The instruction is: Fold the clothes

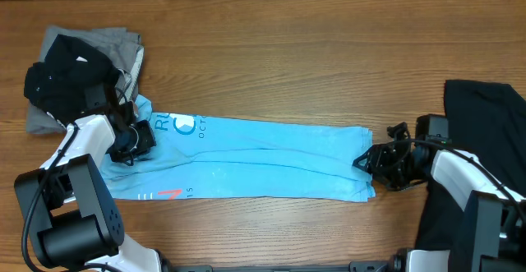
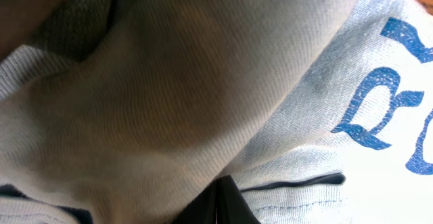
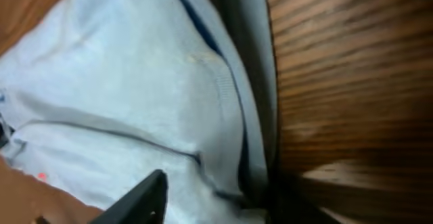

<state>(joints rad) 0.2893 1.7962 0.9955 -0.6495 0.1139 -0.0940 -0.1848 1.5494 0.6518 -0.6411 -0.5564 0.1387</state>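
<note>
One sky-blue shirt [image 1: 271, 161], a long folded band; left fingers [image 2: 216, 204] clenched on it, right fingers [image 3: 142, 197] unclear.

The left gripper [image 1: 136, 140] hides part of the blue shirt from you; the black shirt [image 1: 485, 112] runs off the picture's right edge.
</note>
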